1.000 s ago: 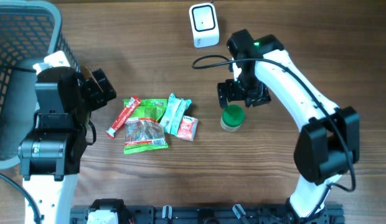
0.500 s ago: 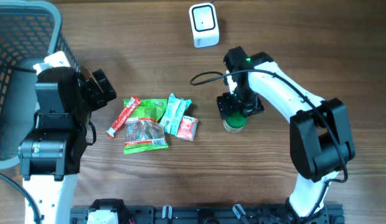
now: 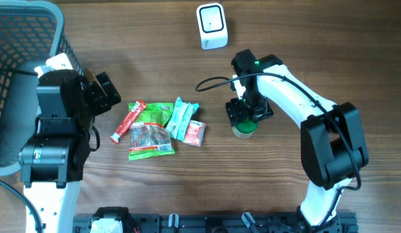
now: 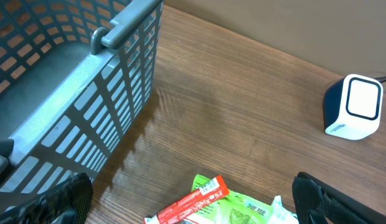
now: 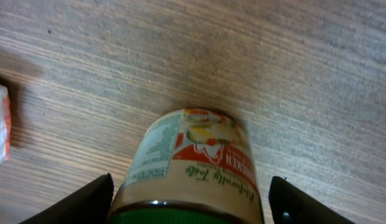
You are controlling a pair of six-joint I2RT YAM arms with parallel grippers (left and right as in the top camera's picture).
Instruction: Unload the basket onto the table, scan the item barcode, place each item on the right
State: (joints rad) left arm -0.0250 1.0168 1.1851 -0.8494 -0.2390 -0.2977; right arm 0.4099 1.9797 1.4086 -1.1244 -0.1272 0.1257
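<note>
**Item location.** The jar [image 3: 244,129] stands upright on the table [image 3: 123,65], right of centre. It is just right of the loose snack packets [image 3: 158,129] and nearer than the scanner [image 3: 211,26], which sits well apart at the far edge. It has a green lid and a printed wrap label.

**End effectors.** The right gripper [image 5: 190,199] is placed directly over the jar, with one finger on each side of the lid. The jaws stand wide. The pictures do not show whether the pads bear on the jar, so a grip cannot be confirmed. The left gripper [image 4: 193,205] is fully spread and holds nothing. It hangs at the left, near the basket [image 4: 127,28].

**Handling properties (judgement).**
- The body appears rigid and will not yield under the pads.
- Glass or plastic cannot be told apart here, so the jar should be treated as breakable.
- If full, it is likely the heaviest item on the table.
- The round, glossy wall may twist or slip in a two-finger grip.

**Recommended hold.** Grip across the lid or the shoulder just below it, centred on the axis. This leaves the label uncovered. A text panel shows on the left of the label in the right wrist view. No barcode is visible there, so the jar may need turning before it is presented to the scanner.
</note>
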